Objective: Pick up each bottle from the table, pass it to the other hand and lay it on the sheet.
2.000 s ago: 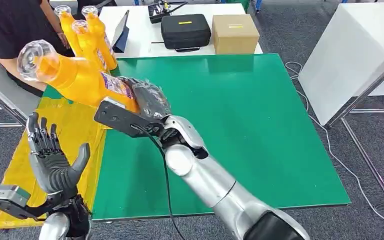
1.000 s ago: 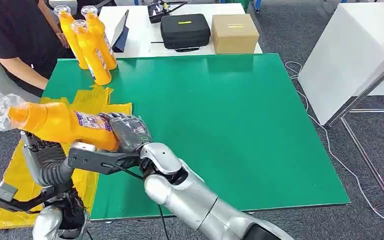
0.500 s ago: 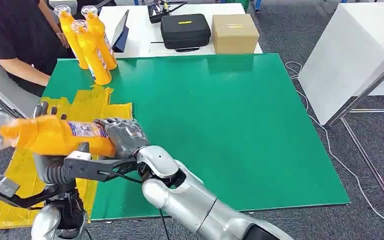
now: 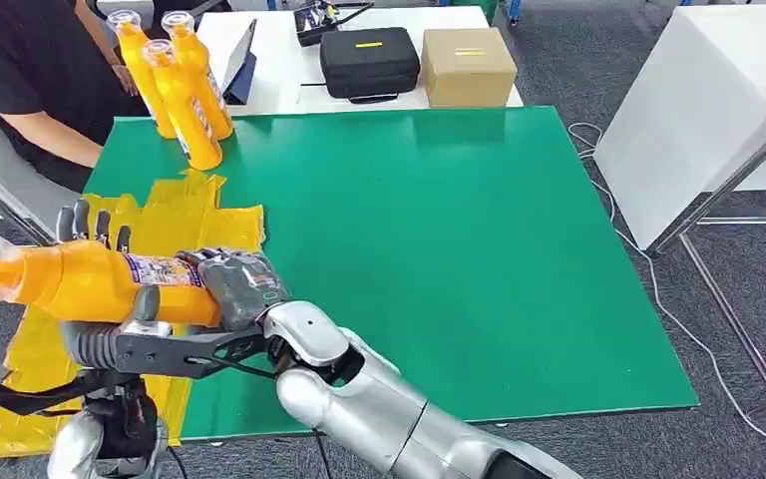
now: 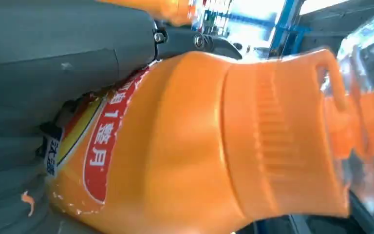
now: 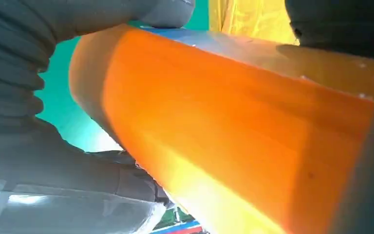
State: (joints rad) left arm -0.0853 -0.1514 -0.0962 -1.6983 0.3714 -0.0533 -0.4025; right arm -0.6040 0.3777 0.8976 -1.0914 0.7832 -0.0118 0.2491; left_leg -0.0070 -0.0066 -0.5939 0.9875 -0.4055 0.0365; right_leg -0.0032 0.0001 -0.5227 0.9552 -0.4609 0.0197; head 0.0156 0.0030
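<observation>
A: Over the desk (image 4: 479, 249) edge and yellow sheet (image 4: 175, 215), we log one orange bottle (image 4: 95, 282), lying sideways, base grasped by our right robot hand (image 4: 237, 282).

B: Handover step. Left robot hand (image 4: 95, 299) cups its middle; whether it grips, we cannot tell. Next: left clenches, right releases.

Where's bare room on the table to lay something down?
The green table is bare through its middle and right side. The far left corner holds three orange bottles; the left edge holds the yellow sheet, where both hands meet.
</observation>
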